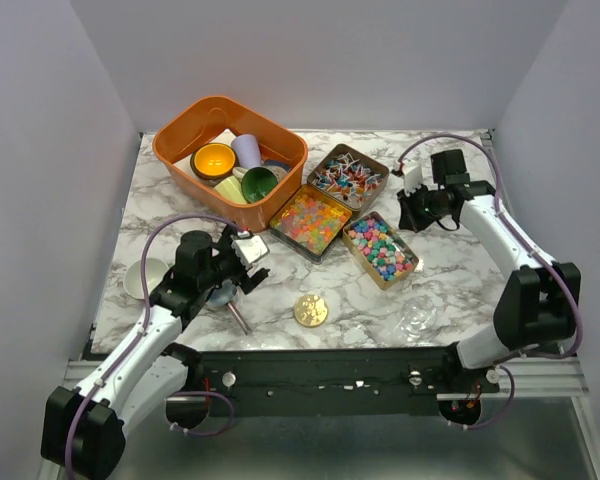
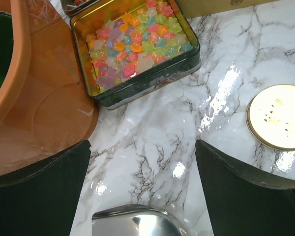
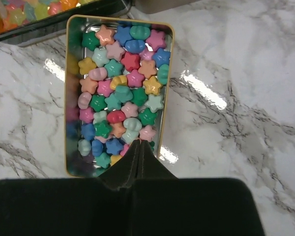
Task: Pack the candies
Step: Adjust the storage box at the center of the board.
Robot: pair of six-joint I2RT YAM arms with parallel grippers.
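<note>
Running lengthwise away from the closed right gripper (image 3: 138,150): narrow gold tin (image 3: 67,98) of star-shaped candies (image 3: 123,93); open left gripper (image 2: 142,162) stands farther off.

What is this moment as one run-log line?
left gripper: open, above metal spoon | right gripper: shut, over star candies in tin | gold disc: on marble table

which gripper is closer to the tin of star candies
Right. The right gripper sits shut at the end of the star candy tin; the left gripper hangs open far off over a spoon.
</note>
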